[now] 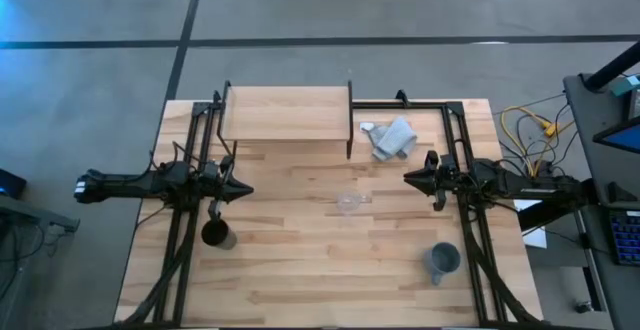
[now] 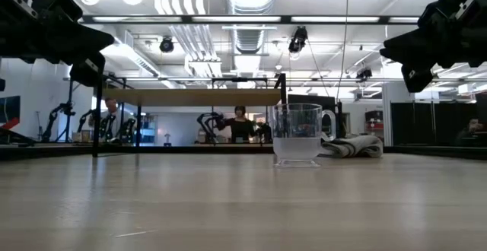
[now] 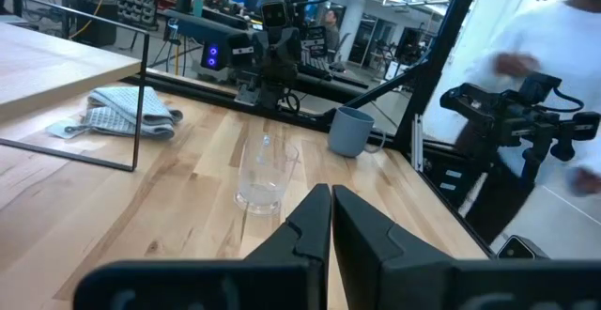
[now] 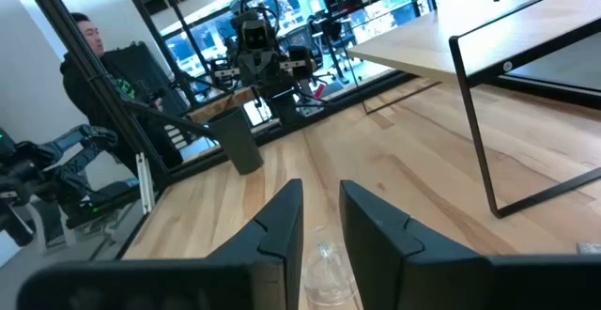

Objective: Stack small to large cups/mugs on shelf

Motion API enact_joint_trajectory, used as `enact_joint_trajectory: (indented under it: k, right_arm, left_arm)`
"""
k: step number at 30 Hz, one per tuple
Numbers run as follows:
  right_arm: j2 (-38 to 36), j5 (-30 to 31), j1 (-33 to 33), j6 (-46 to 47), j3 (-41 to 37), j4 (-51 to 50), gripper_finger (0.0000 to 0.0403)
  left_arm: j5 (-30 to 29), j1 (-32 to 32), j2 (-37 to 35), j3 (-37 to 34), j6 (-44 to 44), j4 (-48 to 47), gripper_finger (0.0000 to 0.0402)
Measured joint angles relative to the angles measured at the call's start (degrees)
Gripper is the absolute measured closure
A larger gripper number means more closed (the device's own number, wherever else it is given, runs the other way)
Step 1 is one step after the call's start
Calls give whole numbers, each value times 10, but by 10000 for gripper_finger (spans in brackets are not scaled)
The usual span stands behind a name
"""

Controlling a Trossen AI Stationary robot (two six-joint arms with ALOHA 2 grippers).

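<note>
The small clear glass cup (image 1: pixel 349 202) stands upright mid-table; it also shows in the low view (image 2: pixel 297 133) and the left wrist view (image 3: pixel 266 171). The black cup (image 1: pixel 216 234) stands near the left, below my left arm. The grey-blue mug (image 1: pixel 443 260) stands near the right. The light-wood shelf (image 1: pixel 285 115) stands at the far side with nothing on it. My left gripper (image 1: pixel 247 192) is shut and empty above the table, left of the glass cup. My right gripper (image 1: pixel 407 178) hovers to the cup's right, its fingers a narrow gap apart (image 4: pixel 321 218), empty.
A grey-white cloth (image 1: pixel 392 138) lies crumpled beside the shelf's right black frame (image 1: pixel 350 120). Black arm frames run along both table sides. People and other equipment show in the room beyond the table.
</note>
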Motion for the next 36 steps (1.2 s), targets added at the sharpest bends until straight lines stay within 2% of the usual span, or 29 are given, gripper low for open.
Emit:
enact_joint_trajectory:
  k: [15, 20, 24, 29, 31, 36]
  right_arm:
    - [0, 0, 0, 0, 0, 0, 335]
    - [0, 51, 0, 6, 0, 40, 335]
    - [0, 56, 0, 42, 0, 69, 335]
    - [0, 56, 0, 42, 0, 67, 335]
    - [0, 56, 0, 62, 0, 71, 335]
    - [0, 56, 0, 168, 0, 122, 335]
  left_arm:
    - [0, 0, 0, 0, 0, 0, 402]
    - [0, 0, 0, 0, 0, 0, 402]
    - [0, 0, 0, 0, 0, 0, 402]
    - [-11, 0, 0, 0, 3, 0, 402]
    - [-38, 1, 0, 0, 3, 0, 402]
    - [-46, 1, 0, 0, 3, 0, 402]
